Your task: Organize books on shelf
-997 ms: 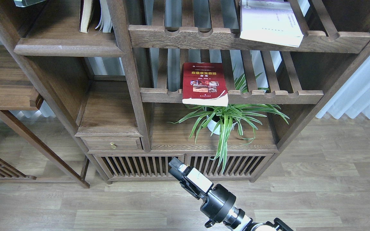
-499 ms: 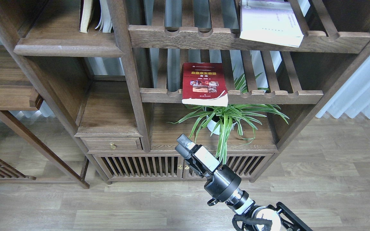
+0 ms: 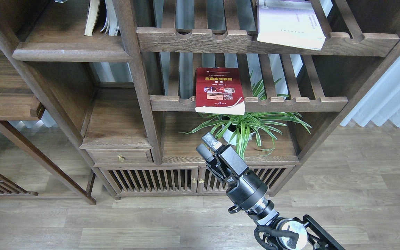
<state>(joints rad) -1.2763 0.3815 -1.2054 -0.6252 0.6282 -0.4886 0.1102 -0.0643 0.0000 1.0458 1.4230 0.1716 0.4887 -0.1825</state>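
The right arm is raised from the lower right edge, angled up and to the left. Its end effector [image 3: 208,145] is held with the two fingers fully apart, nothing gripped between them.

Open air in front of the bookcase, foliage crowding the lower bay

The plant [image 3: 243,126] is spreading leaves between the right pincer [image 3: 209,146] and the red book [image 3: 219,90], which is overhanging the slatted rack [image 3: 290,103]; the solid shelf [image 3: 71,52] is lying open forward of its standing books.
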